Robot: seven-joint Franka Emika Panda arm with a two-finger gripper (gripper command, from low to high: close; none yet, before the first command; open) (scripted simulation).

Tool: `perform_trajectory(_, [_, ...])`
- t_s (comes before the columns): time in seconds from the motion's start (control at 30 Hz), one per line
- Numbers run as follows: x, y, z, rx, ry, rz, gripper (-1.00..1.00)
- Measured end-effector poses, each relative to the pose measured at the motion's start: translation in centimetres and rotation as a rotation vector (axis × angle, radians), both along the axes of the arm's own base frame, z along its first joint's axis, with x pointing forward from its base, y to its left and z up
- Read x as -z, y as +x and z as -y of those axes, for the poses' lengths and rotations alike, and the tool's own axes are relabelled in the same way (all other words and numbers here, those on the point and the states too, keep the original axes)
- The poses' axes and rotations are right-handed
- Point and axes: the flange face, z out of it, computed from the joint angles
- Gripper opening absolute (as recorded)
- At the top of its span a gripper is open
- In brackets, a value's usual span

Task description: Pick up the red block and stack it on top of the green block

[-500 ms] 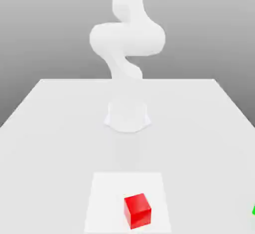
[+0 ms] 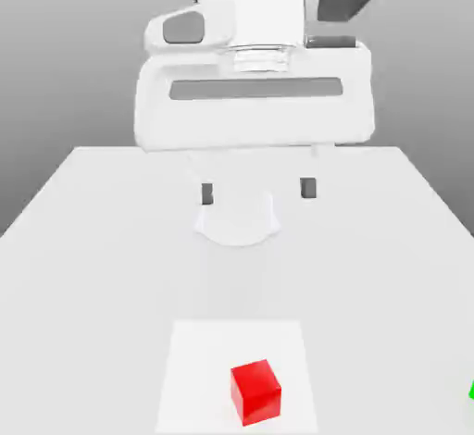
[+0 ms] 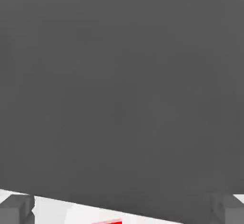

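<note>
The gripper (image 2: 257,191) hangs high over the middle of the tabletop (image 2: 93,239), fingers spread wide and holding nothing. The red block (image 2: 255,391) sits well nearer, on a paler square patch (image 2: 199,368), turned slightly askew. A good reach probably means travelling toward the near edge, centring above the cube, matching its skew, then descending straight. The green block (image 2: 471,391) peeks in at the exterior view's right edge, well apart. Nothing stands between.

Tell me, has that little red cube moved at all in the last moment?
No. The red block sits at the same spot on its pale square patch on the table, apart from the open gripper.
</note>
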Motion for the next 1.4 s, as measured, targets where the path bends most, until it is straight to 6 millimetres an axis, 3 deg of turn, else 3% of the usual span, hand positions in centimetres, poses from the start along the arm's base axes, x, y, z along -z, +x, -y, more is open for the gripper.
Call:
perform_trajectory(0.13, [7.9, -0.4, -0.5, -0.051, -0.022, -0.117, 0.0])
perform_trajectory(0.27, [15.5, -2.0, -0.6, -0.099, -0.046, -0.234, 0.0])
perform_trajectory(0.43, [22.3, -2.5, -0.6, -0.114, -0.053, -0.267, 0.0])
perform_trajectory(0.47, [23.5, -2.6, -0.6, -0.113, -0.053, -0.268, -1.0])
perform_trajectory(0.7, [23.7, -2.6, -0.6, -0.114, -0.054, -0.269, -1.0])
perform_trajectory(0.87, [18.5, -2.6, -0.8, -0.121, -0.054, -0.269, -1.0])
perform_trajectory(1.03, [16.5, -0.8, -12.5, -0.484, -0.105, -0.26, -1.0])
perform_trajectory(1.2, [15.2, -2.3, -24.9, -0.846, -0.151, -0.243, -1.0])
perform_trajectory(1.23, [15.5, -2.9, -27.4, -0.917, -0.16, -0.238, -1.0])
perform_trajectory(1.3, [18.0, -3.8, -31.6, -1.035, -0.175, -0.228, -1.0])
perform_trajectory(1.33, [19.5, -4.1, -32.4, -1.058, -0.178, -0.226, 1.0])
perform_trajectory(1.4, [19.5, -4.1, -32.4, -1.058, -0.178, -0.226, 1.0])
